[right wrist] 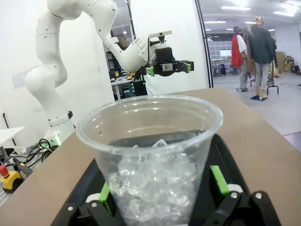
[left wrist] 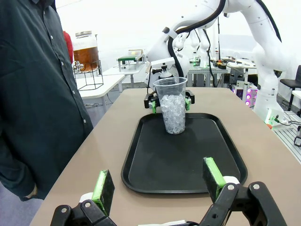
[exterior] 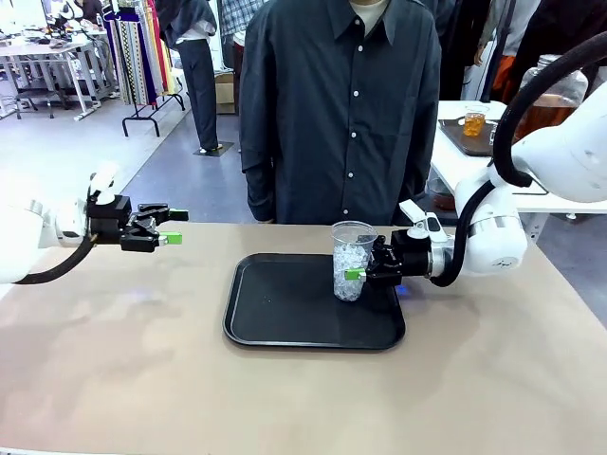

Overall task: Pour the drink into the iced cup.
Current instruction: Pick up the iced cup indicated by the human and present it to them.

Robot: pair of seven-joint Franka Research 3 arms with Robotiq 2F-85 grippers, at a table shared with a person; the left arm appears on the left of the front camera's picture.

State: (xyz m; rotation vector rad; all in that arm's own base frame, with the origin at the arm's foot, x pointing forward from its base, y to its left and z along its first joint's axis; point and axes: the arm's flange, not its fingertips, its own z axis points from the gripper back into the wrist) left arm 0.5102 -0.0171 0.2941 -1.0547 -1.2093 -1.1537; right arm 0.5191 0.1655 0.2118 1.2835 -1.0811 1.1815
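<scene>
The iced cup (exterior: 349, 248), clear plastic and about three-quarters full of ice, stands upright on a black tray (exterior: 275, 322). My right gripper (exterior: 357, 269) is open, with one green pad on each side of the cup's lower part; in the right wrist view the cup (right wrist: 150, 150) sits between the pads (right wrist: 219, 180). My left gripper (exterior: 169, 227) hangs open and empty above the table's left side, pointing at the cup (left wrist: 173, 104). The drink (exterior: 537, 106), amber in a big glass jar, stands on a side table behind my right arm, also seen as the jar (left wrist: 86, 51) in the left wrist view.
A person in a dark shirt (exterior: 341, 104) stands at the table's far edge, right behind the tray. On the side table beside the jar, a small amber cup (exterior: 474, 123) sits on a tray. Bare tabletop (exterior: 123, 379) surrounds the black tray.
</scene>
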